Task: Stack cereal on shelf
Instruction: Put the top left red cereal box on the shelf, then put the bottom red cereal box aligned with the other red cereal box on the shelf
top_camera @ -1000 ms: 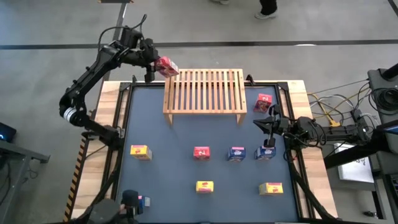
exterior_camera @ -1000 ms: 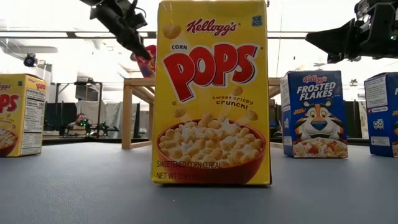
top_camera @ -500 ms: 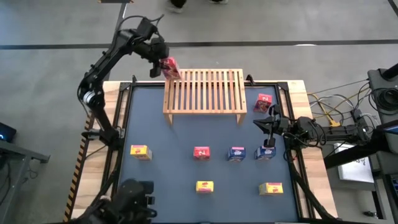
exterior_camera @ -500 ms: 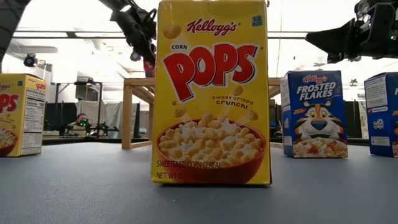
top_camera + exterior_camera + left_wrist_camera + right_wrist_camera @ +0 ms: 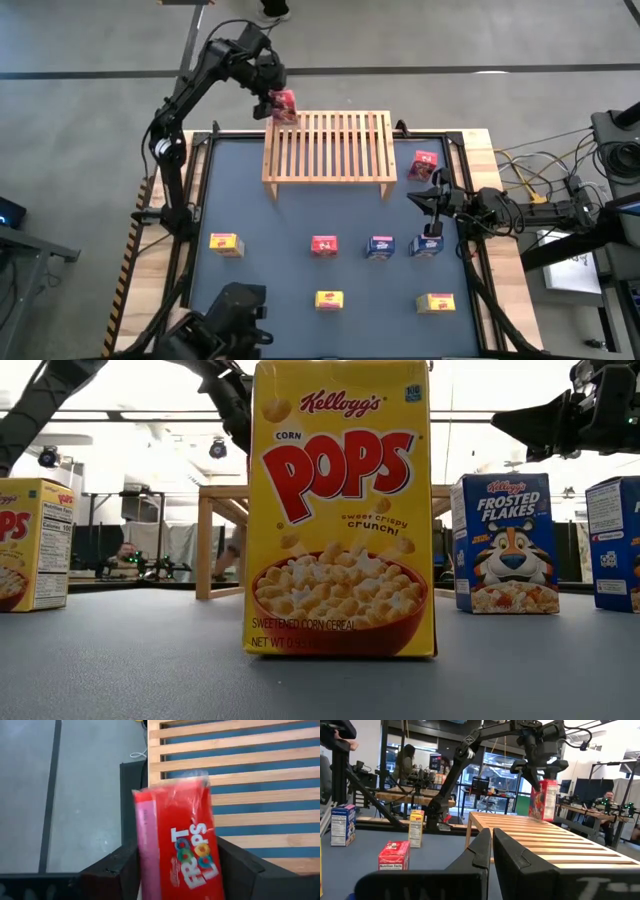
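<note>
**A:** Where is your left gripper [image 5: 277,95]?

**B:** Up at about eleven o'clock over the table, above the far left corner of the shelf [image 5: 328,146]. Between its fingers [image 5: 117,870] I have a red cereal box [image 5: 284,104]. My left wrist camera shows the red box [image 5: 179,845] standing between the two dark fingers, with the slats of the shelf [image 5: 235,775] beyond it.

**A:** Is the grip firm?

**B:** I cannot tell. The fingers flank the box on both sides, but whether they press it or stand slightly off is not clear. From the right wrist camera the box [image 5: 543,800] looks upright at the far corner of the shelf [image 5: 540,840], its bottom near the slats; I cannot tell if it touches them.

**A:** And your right gripper [image 5: 418,200]?

**B:** It waits at three o'clock, near the table's right edge, fingers [image 5: 481,851] closed on nothing.

**A:** The other cereal?

**B:** One more red box [image 5: 425,164] lies at two o'clock, right of the shelf. Toward six o'clock stand a yellow box [image 5: 224,243], a red box [image 5: 324,246], two blue boxes [image 5: 380,248] and [image 5: 426,246], then two yellow boxes [image 5: 329,299] and [image 5: 435,303] nearest the front. The low camera has one yellow box [image 5: 340,510] filling its middle, with the shelf's leg [image 5: 205,545] behind.
</note>
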`<state>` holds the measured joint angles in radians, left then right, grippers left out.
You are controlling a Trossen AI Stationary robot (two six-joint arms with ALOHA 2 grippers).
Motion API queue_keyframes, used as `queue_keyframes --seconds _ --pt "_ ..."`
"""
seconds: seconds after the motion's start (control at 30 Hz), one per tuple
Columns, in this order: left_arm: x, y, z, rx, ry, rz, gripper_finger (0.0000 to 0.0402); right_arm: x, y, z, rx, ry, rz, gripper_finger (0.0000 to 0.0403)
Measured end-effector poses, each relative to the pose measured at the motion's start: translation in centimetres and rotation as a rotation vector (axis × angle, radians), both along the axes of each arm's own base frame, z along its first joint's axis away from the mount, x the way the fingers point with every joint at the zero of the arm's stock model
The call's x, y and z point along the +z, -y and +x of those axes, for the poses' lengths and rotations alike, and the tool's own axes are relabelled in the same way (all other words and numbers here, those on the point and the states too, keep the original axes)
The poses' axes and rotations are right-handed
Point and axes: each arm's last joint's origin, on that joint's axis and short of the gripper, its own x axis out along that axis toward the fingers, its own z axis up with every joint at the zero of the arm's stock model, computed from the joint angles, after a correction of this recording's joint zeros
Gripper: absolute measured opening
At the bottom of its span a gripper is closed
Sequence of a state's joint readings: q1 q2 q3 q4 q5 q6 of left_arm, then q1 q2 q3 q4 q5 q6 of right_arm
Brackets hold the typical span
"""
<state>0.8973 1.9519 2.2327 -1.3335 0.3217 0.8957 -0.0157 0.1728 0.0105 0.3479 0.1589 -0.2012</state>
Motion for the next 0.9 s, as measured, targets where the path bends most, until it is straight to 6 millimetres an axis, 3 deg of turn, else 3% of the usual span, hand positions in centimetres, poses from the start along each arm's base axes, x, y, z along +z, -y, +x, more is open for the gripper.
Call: queue_keyframes --seconds 0.37,0.9 --pt "0.2 0.4 0.1 0.034 -0.052 -0.01 0.0213 0.0 0.0 0.0 0.0 0.0 0.0 0.0009" --pt "3.6 2.0 -1.5 0.102 -0.047 0.082 0.0213 0.0 0.0 0.0 0.0 0.0 0.0 0.0009"
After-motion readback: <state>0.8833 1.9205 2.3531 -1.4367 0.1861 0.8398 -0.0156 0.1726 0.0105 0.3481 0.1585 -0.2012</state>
